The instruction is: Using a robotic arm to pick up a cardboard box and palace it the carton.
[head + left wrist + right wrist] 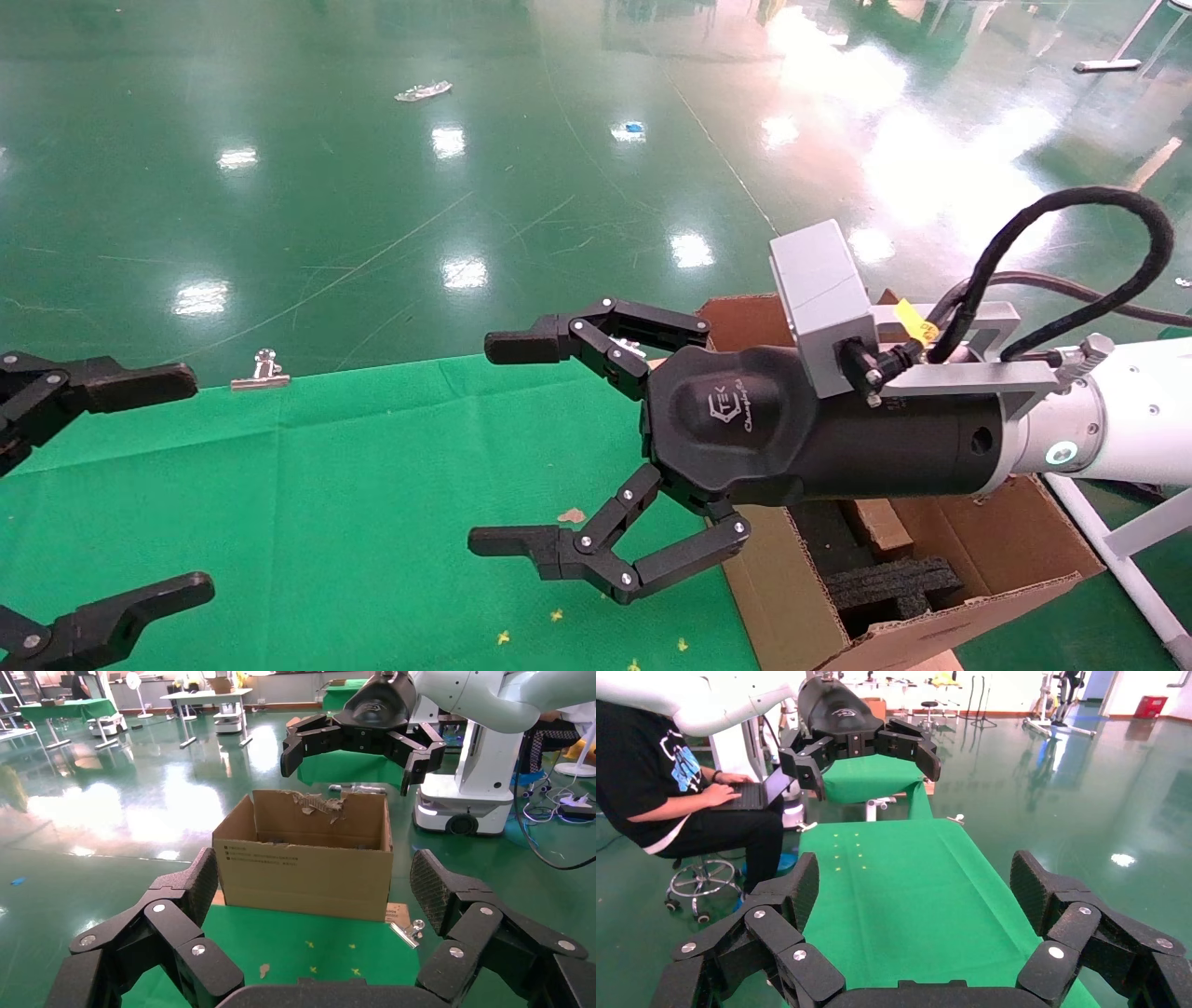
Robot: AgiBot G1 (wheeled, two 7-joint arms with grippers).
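The carton (792, 596) stands open at the right end of the green table (326, 503), with black foam (889, 582) inside and printed text on the side toward my left wrist (306, 871). A slim brown cardboard piece (880, 527) lies inside it on the foam; I cannot tell whether it is the cardboard box. My right gripper (501, 444) hangs open and empty above the cloth, just left of the carton, on its white arm (1131, 419). My left gripper (184, 483) is open and empty at the table's left edge.
A metal clip (261, 370) holds the cloth at the far edge, and another clip (406, 932) lies near the carton's corner. Small yellow marks (556, 615) dot the cloth. A seated person with a laptop (659, 783) is beyond the left end. Green floor surrounds the table.
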